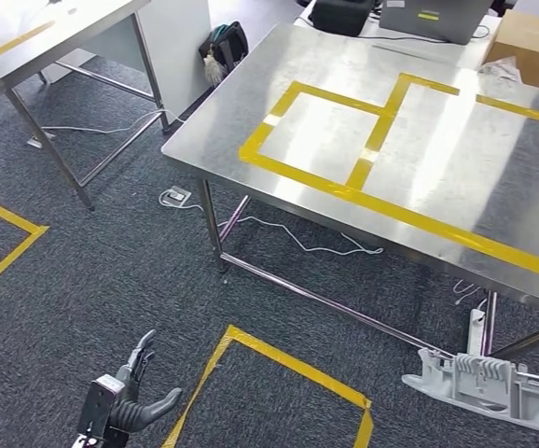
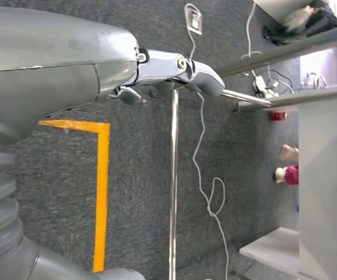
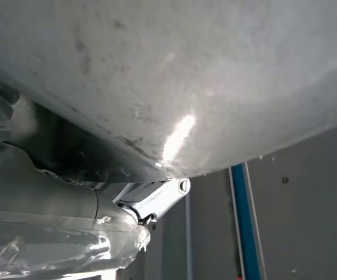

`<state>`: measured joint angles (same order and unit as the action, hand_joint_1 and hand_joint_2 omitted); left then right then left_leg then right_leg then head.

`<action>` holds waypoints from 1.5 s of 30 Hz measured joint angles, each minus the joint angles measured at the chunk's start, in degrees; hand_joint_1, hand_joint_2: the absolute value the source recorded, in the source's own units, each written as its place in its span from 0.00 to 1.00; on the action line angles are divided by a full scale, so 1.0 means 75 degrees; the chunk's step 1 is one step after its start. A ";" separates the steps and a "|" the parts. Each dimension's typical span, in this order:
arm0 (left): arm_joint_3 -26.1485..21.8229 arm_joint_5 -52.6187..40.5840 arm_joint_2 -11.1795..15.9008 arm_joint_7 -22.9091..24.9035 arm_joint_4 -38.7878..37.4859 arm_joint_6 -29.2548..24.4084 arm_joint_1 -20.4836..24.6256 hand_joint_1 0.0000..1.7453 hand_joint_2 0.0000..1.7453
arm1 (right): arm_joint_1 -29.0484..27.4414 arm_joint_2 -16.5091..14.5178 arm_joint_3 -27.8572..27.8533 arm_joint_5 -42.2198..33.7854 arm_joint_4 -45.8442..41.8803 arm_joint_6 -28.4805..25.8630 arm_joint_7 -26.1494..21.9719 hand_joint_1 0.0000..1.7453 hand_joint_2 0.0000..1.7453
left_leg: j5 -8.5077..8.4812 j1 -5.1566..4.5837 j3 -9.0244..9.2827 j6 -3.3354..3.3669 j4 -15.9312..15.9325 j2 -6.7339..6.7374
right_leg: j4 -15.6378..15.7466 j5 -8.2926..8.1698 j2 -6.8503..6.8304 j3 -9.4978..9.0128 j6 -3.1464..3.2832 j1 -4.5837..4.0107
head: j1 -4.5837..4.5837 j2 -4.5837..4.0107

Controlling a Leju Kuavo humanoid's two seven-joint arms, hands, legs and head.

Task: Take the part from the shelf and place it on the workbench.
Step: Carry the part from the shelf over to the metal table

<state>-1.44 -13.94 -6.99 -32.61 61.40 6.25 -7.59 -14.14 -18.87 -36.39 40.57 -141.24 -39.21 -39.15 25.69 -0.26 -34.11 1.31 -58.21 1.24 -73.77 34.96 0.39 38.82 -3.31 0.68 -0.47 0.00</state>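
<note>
Because the part (image 1: pixel 495 385) is being carried low toward the workbench (image 1: pixel 421 140), it is being gripped by the right hand (image 3: pixel 113 221), while the left hand (image 1: pixel 130 397) is being hung slack, fingers apart.

Dark grey carpet (image 1: pixel 112 271) underfoot, marked with yellow floor tape (image 1: pixel 281 359) in rectangular outlines. A white cable (image 1: pixel 302 245) trails across the carpet under the steel table, with a small white adapter (image 1: pixel 176 196) near the table leg. Second table (image 1: pixel 34 37) at far left. Black bag (image 1: pixel 226 45) against a white panel. Cardboard box (image 1: pixel 534 42) and laptop (image 1: pixel 432 17) at the far edge.
</note>
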 joint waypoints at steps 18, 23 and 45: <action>-0.0002 -0.0090 0.0015 0.0015 -0.0035 0.0055 0.0098 0.00 1.00 | 0.0317 0.0007 -0.1043 -0.0235 -0.0262 0.0000 -0.0001 1.00 1.00 | 0.0183 0.0060 -0.0214 -0.0318 -0.0626 -0.0419 | 0.1938 -0.1057 0.0553 -0.0735 0.0284 0.0010 | 0.0062 0.0000; -0.0011 -0.0119 0.0025 0.0103 -0.0029 0.0015 0.0110 0.00 1.00 | 0.0279 0.0007 -0.1173 -0.0303 -0.0255 0.0000 0.0000 1.00 1.00 | 0.0267 0.0053 0.0305 -0.0112 0.0242 -0.0455 | 0.2048 -0.1007 0.0702 -0.0825 0.0059 0.0019 | 0.0050 0.0000; -0.0082 -0.0132 0.0007 0.0128 -0.0009 -0.0011 -0.0004 0.00 1.00 | 0.0149 -0.0016 -0.1177 -0.0213 -0.0201 0.0000 0.0000 1.00 1.00 | 0.1774 0.0080 -0.0739 -0.0395 -0.2205 -0.0116 | 0.1976 -0.0687 0.0128 -0.1193 0.0414 -0.0037 | 0.0026 0.0000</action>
<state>-2.05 -14.93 -6.94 -31.65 61.33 6.16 -7.62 -13.02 -18.99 -45.22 38.98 -142.75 -39.21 -39.15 39.00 0.34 -39.65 -1.65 -74.75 0.37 -58.95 29.81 1.36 29.87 -0.20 0.40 -0.27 0.00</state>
